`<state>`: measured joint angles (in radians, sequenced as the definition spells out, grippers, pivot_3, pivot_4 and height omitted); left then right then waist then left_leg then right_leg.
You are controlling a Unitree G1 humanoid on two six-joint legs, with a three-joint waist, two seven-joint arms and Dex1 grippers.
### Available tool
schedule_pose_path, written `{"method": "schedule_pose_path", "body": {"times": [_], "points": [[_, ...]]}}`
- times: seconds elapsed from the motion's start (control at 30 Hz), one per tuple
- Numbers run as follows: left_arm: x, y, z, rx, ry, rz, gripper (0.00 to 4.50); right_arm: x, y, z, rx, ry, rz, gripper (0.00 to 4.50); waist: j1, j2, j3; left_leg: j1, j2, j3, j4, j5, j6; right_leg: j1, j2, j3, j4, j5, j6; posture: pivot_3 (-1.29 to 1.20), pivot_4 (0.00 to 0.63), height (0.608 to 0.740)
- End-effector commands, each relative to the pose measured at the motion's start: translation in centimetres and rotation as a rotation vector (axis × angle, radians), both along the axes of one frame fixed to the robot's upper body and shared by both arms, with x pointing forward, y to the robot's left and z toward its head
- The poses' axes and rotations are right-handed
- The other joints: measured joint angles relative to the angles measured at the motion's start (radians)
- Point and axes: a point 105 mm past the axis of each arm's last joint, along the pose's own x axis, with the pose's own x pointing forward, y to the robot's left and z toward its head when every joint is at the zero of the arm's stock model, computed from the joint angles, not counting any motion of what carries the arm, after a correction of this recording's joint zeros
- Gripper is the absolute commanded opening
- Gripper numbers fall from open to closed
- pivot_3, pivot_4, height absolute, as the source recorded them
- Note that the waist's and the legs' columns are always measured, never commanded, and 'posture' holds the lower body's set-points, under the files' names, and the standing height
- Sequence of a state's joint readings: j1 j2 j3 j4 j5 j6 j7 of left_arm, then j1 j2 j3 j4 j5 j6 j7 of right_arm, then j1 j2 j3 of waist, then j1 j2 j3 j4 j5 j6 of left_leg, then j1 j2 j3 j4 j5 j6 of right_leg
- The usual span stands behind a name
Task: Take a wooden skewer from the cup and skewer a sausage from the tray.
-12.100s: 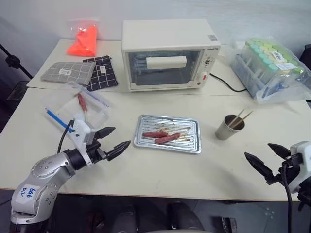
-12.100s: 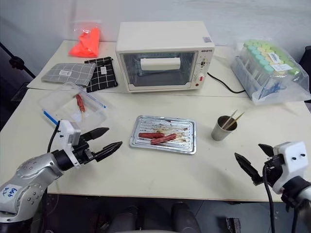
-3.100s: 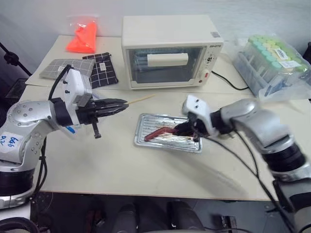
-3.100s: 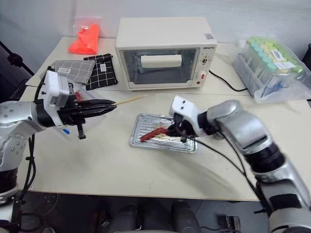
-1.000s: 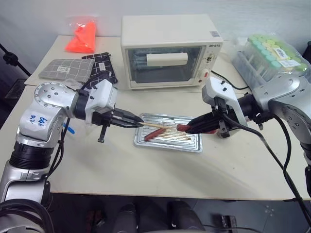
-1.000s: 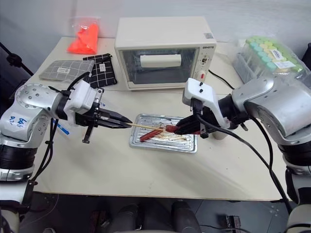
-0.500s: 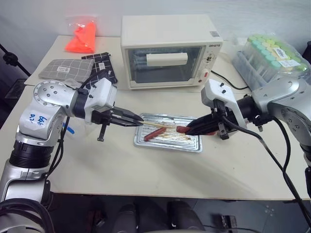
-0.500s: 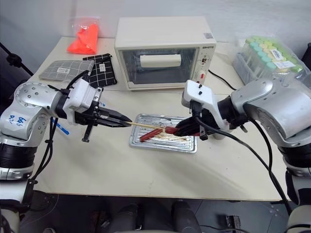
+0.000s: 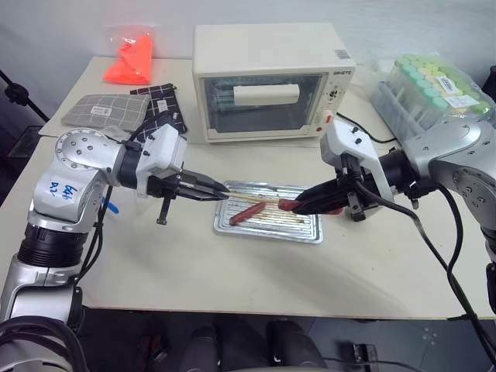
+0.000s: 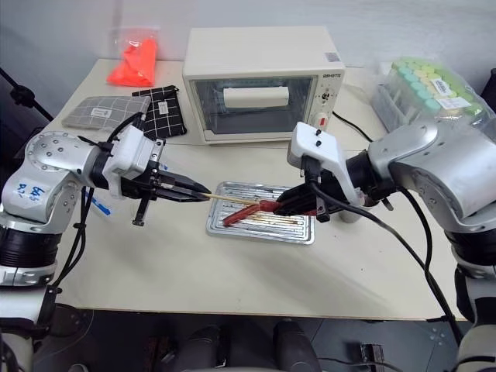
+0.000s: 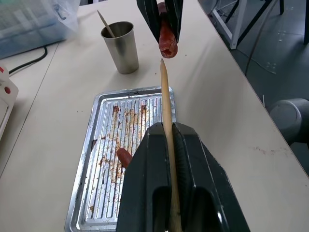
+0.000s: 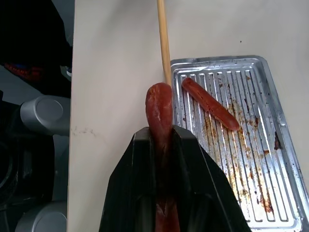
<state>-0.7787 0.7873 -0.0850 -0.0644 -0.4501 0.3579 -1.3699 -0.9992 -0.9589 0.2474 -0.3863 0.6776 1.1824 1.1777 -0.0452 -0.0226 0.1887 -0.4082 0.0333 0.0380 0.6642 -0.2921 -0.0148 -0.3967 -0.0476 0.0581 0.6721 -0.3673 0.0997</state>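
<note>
The main risk is a miss: the wooden skewer [image 11: 165, 111] is thin and its pointed tip sits just short of the blunt end of the sausage [image 11: 166, 36], slightly off its centre line as the left wrist view shows it, so a push could glance along the greasy skin instead of biting in. A second risk is that the sausage, held only by its rear part, slides back or swivels between the fingers under the push, or that the slim stick bows or slips in its own grip. The left gripper [image 9: 208, 192] is clamped tight on the skewer, which lies along the groove between its fingers and juts out over the tray [image 9: 310, 231] towards the right arm. The right gripper [image 9: 309, 203] is closed on the sausage, whose free end pokes out past the fingertips, held in the air above the tray and facing the skewer tip. A second sausage [image 9: 246, 215] lies on the tray's ridged floor, and the steel cup [image 11: 119, 47] stands beyond the tray with another skewer in it.
</note>
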Motion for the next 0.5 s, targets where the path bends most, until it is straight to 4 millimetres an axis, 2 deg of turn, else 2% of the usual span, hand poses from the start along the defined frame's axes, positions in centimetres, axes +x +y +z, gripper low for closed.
{"method": "schedule_pose_path", "body": {"times": [0.03, 0.33, 0.5], "points": [[-0.16, -0.26, 0.86, -0.003, -0.048, -0.015, 0.0, -0.39, 0.31, 1.08, 0.019, -0.043, 0.02, 0.23, 0.0, 0.0, 0.0, 0.0, 0.0, 0.0, 0.0, 0.0, 0.0, 0.0, 0.0, 0.0, 0.0, 0.0, 0.0, 0.0, 0.15, 0.74], [-0.15, -0.9, 0.97, -0.005, -0.053, -0.037, 0.0, -0.33, 0.89, 1.06, 0.032, -0.043, 0.03, 0.23, 0.001, 0.0, 0.0, 0.0, 0.0, 0.0, 0.0, 0.0, 0.0, 0.0, 0.0, 0.0, 0.0, 0.0, 0.0, 0.0, 0.15, 0.74], [0.06, -0.31, 1.04, 0.003, -0.056, -0.021, 0.0, 0.09, 0.13, 0.8, 0.017, -0.045, 0.0, 0.23, 0.0, 0.0, 0.0, 0.0, 0.0, 0.0, 0.0, 0.0, 0.0, 0.0, 0.0, 0.0, 0.0, 0.0, 0.0, 0.0, 0.15, 0.74]]}}
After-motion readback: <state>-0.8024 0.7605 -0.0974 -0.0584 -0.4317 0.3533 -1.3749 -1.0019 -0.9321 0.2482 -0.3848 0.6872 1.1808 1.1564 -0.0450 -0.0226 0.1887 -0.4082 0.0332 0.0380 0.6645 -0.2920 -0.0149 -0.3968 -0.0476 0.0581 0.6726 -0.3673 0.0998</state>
